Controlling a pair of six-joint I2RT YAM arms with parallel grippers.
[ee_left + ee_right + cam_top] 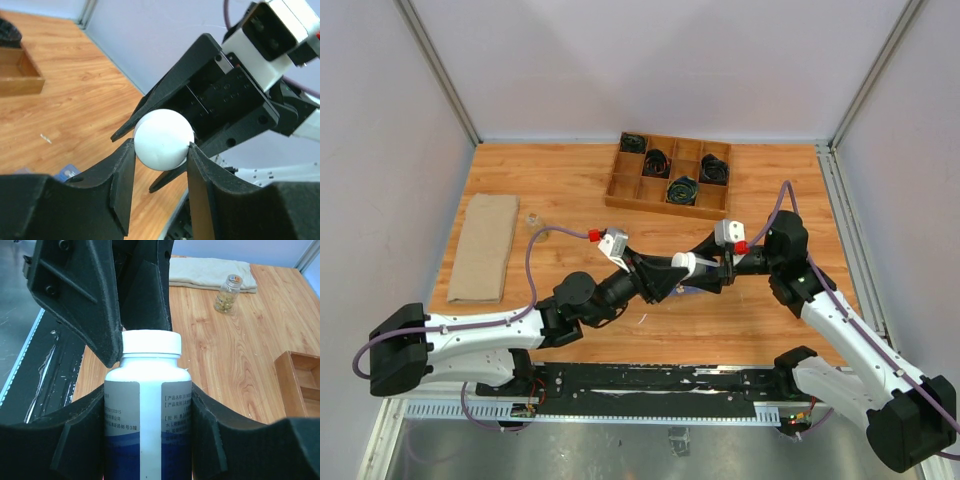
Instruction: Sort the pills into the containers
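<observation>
White bottle (pixel 147 430) with blue lower band, white cap (pixel 151 342); black left pincer (pixel 161 146), right pincer (pixel 147 395) too; orange-brown grained table (pixel 560 190); beige cloth (pixel 485 245); brown tray (pixel 616 188) (black cables (pixel 656 160) inside); clear jar (pixel 227 285), yellow pills (pixel 223 301).

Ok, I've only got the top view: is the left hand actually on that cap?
Observer: Yes, the left hand pinches the white cap on both sides.
Operator: Right hand's grip?
Observer: The right hand clamps the white bottle by its body, below the cap.
Operator: Any pills visible?
Observer: Yellow capsules sit inside a small glass vial beside the folded cloth.
</observation>
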